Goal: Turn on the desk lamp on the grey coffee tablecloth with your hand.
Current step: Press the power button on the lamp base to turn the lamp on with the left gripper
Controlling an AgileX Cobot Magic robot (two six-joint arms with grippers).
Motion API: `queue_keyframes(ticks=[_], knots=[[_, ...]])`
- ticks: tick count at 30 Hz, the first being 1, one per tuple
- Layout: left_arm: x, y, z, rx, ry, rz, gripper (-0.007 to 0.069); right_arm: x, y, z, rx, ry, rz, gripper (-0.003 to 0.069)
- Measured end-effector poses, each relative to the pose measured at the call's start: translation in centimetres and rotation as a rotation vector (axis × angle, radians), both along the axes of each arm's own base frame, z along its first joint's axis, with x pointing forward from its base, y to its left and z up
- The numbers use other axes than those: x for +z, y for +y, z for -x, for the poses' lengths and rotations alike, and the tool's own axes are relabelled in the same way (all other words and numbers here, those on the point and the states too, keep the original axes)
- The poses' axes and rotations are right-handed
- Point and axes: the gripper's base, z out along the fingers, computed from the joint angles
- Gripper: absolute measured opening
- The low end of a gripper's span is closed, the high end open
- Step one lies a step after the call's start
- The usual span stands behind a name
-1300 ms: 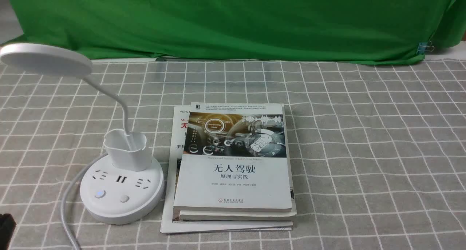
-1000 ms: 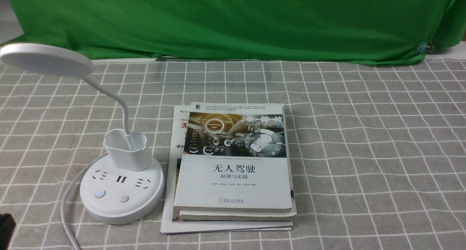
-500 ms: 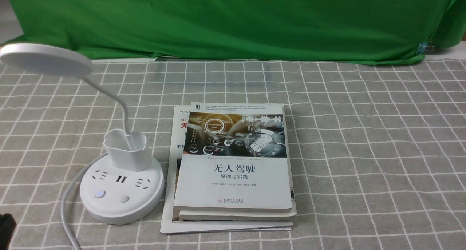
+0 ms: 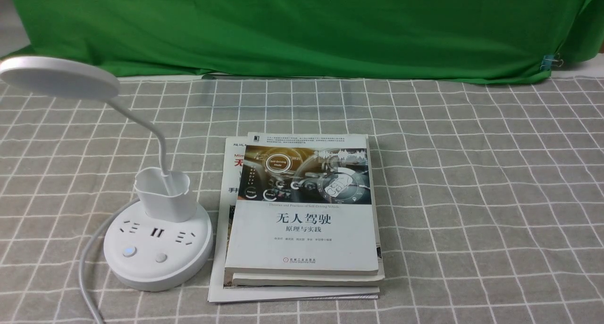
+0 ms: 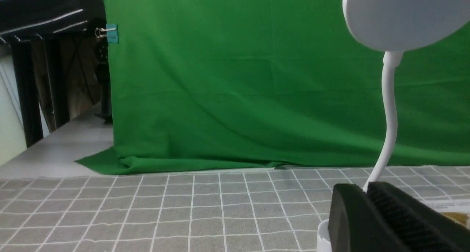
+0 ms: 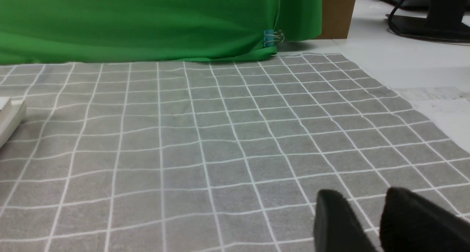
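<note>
The white desk lamp stands at the left of the grey coffee tablecloth [image 4: 472, 173]. Its round base [image 4: 158, 262] carries sockets and two buttons [image 4: 128, 252], behind them a cup holder [image 4: 165, 194], and the disc head [image 4: 59, 76] looks unlit. Neither hand shows in the front view. In the left wrist view my left gripper [image 5: 365, 187] is shut on nothing, close in front of the lamp's neck [image 5: 389, 116] and under its head [image 5: 404, 17]. My right gripper [image 6: 361, 197] hovers low over bare cloth [image 6: 220, 134], its fingers slightly apart and empty.
A stack of books [image 4: 302, 211] lies right beside the lamp base; its edge [image 6: 9, 116] shows in the right wrist view. The lamp's white cord [image 4: 85, 277] runs off the front edge. A green backdrop cloth [image 4: 302, 27] hangs at the back.
A black gripper tip that showed at the front view's lower left corner has left that view. The lamp and the books have not moved.
</note>
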Motion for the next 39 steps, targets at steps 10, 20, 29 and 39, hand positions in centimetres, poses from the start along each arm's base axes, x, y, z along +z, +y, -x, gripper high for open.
queue_keyframes(ticks=[10, 20, 29, 39], knots=[[1.1, 0.2, 0.2, -0.025, -0.124, 0.200, 0.0040, 0.0, 0.0, 0.0, 0.000, 0.000, 0.000, 0.0245], [8.9, 0.0, 0.9, -0.042, -0.088, 0.208, 0.0041, 0.0, 0.0, 0.0, 0.000, 0.000, 0.000, 0.0245], [8.7, -0.1, -4.1, 0.014, 0.536, 0.184, 0.0044, 0.0, 0.0, 0.0, 0.000, 0.000, 0.000, 0.0245], [4.1, -0.9, -9.1, -0.037, 0.927, 0.194, 0.0047, 0.0, 0.0, 0.0, 0.000, 0.000, 0.000, 0.0245]])
